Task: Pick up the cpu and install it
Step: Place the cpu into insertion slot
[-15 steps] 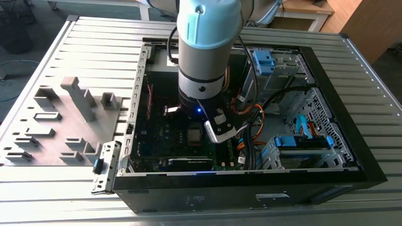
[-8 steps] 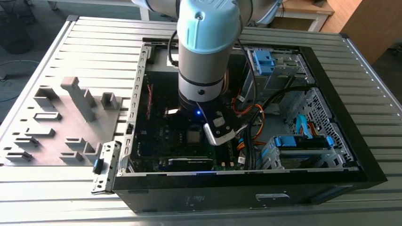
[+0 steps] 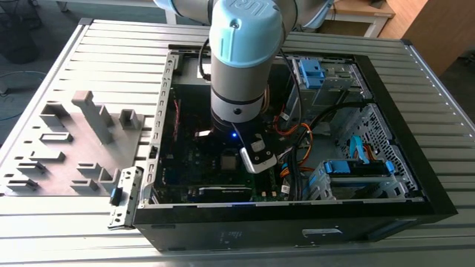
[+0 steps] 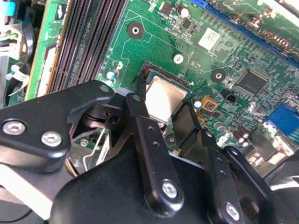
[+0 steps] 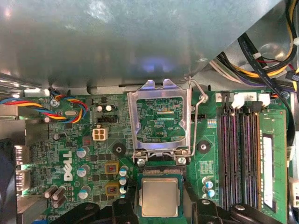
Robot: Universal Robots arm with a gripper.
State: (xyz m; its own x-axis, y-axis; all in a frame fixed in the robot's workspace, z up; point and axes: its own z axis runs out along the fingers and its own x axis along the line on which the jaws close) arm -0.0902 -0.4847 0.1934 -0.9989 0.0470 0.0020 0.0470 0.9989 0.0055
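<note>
The cpu (image 5: 160,196), a small silver-grey square chip on a green rim, lies level over the motherboard socket. The socket's metal load plate (image 5: 133,121) is flipped open beside it, and its wire lever (image 5: 194,122) is raised. My gripper (image 5: 160,209) straddles the cpu (image 4: 163,99). One black finger (image 4: 139,116) presses one edge and the other finger (image 4: 188,122) presses the opposite edge, so it is shut on the chip. In the exterior view the arm's wrist (image 3: 237,111) reaches down into the open computer case (image 3: 297,210), just above the cpu (image 3: 228,161).
Memory slots (image 5: 238,154) run alongside the socket. Orange and black cables (image 3: 297,144) and blue drive cages (image 3: 356,169) crowd the case on the exterior view's right. A grey fixture plate (image 3: 67,150) with raised blocks lies outside the case on that view's left.
</note>
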